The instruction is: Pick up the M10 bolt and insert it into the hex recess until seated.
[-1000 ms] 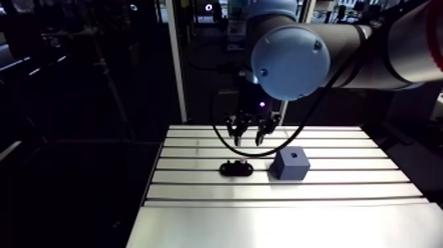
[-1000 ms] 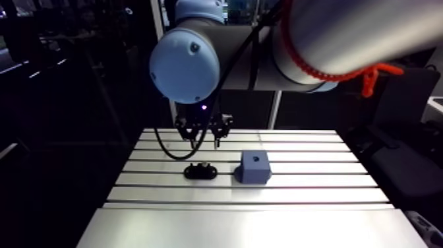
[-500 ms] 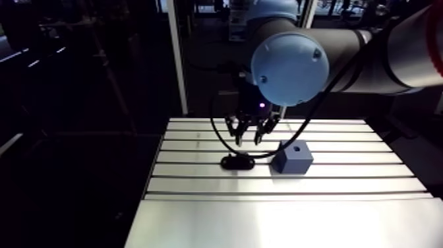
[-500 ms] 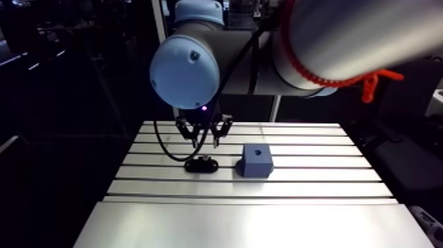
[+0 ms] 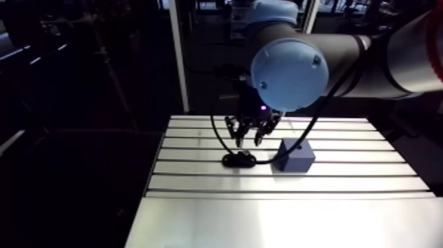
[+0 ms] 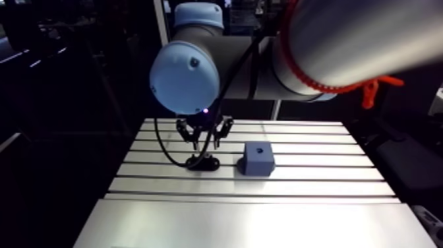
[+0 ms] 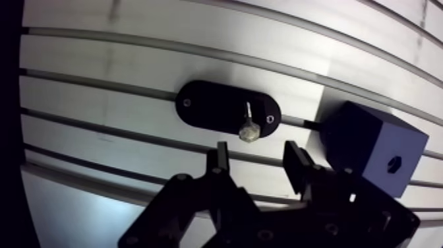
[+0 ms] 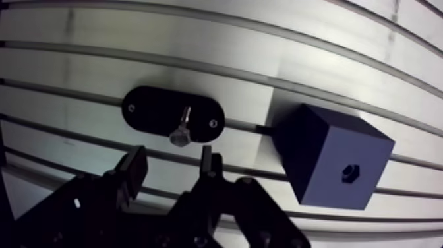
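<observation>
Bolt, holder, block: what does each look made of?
Bolt: bare metal, judging by its grey glint.
Holder: matte black, likely plastic, though coated metal is possible.
Block: matte blue-grey with no shine, probably plastic or painted.

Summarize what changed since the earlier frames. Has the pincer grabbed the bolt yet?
Not yet. The pincer has come down closer to the M10 bolt on its black holder. It is open and holds nothing. The overall shift in the arm view is camera motion. Bolt, holder and the blue block with its hex recess stayed put on the table.
</observation>
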`<move>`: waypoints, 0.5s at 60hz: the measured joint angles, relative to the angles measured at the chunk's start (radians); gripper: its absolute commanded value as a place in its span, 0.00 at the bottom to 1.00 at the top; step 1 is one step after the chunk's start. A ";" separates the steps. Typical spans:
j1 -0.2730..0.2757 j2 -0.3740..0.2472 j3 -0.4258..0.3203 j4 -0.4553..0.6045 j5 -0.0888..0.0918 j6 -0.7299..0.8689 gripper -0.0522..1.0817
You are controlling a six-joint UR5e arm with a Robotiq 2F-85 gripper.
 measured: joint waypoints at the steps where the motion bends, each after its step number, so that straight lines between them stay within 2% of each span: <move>1: 0.000 0.000 0.001 0.000 0.000 -0.005 0.45; 30: 0.000 0.012 0.010 -0.018 -0.003 -0.039 0.45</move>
